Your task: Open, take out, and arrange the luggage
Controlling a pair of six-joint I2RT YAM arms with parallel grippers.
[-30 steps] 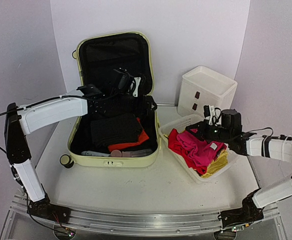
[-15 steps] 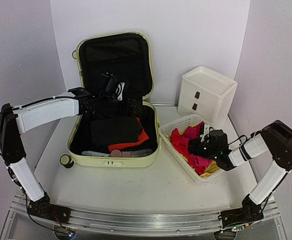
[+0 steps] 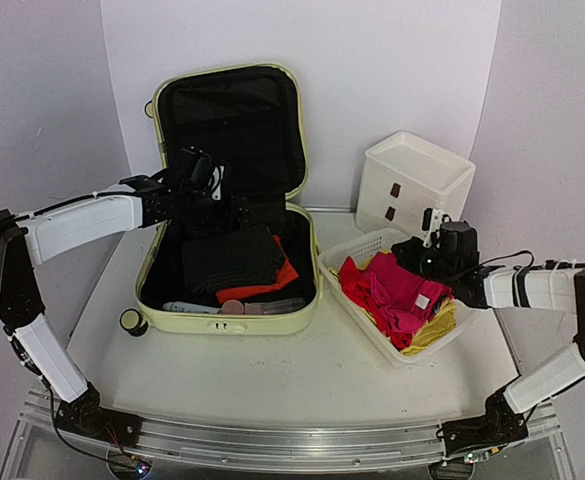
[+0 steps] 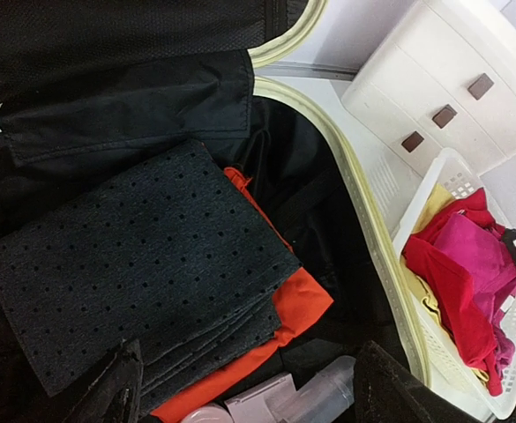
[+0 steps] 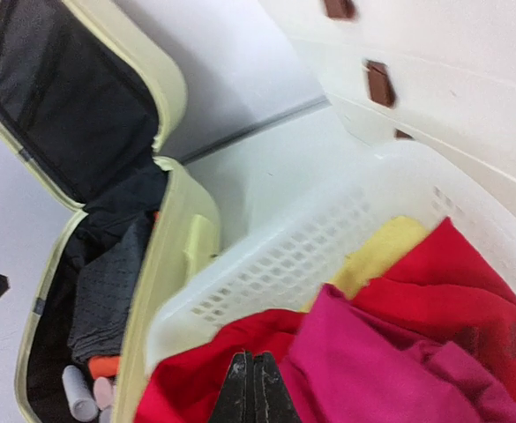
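The luggage [image 3: 272, 322] lies open at the back left of the table [image 3: 272, 390], lid upright, a folded dark perforated cloth [image 4: 134, 273] on an orange garment [image 4: 297, 304] inside. The left tool [image 4: 250, 383] hangs over that pile, spread wide — nothing in its grasp. The right tool [image 5: 253, 388] (pinched fully closed, empty) sits above the red and pink clothes [image 3: 397, 290] in the white mesh basket [image 3: 357, 245] just right of the case.

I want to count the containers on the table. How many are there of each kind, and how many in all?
luggage: 1
white mesh basket: 1
white drawer box: 1
Total: 3
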